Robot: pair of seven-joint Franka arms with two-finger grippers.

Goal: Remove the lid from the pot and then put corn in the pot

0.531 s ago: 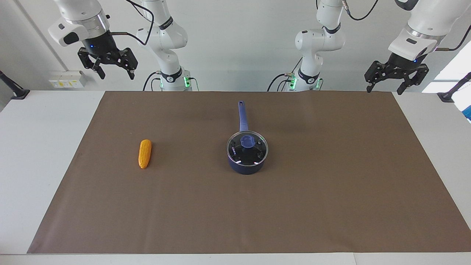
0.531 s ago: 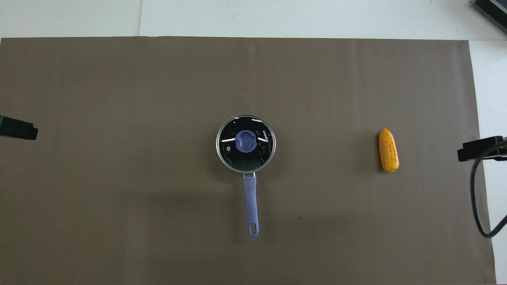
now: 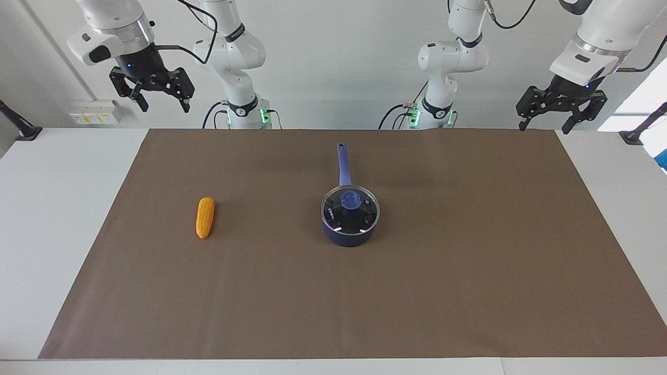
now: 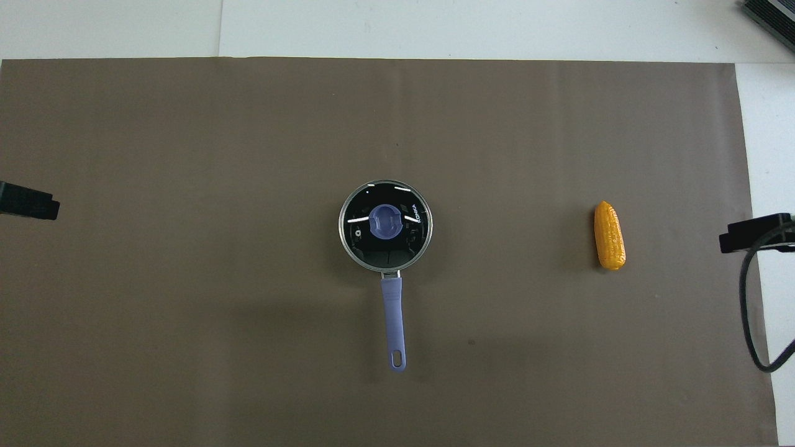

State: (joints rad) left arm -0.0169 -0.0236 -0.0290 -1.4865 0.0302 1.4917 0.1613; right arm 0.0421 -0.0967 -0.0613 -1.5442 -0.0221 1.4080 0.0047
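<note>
From the facing view, the right gripper (image 3: pixel 151 92) hangs still above its end of the table and the left gripper (image 3: pixel 560 110) hangs unmoved, both open and empty — so the task is not begun. The lid (image 3: pixel 350 210) sits on the pot (image 3: pixel 348 235) mid-mat; the corn (image 3: pixel 205 217) lies toward the right arm's end. Overhead, nothing has shifted — through the lid's glass the pot shows only dark reflections, and I cannot tell what is inside.
</note>
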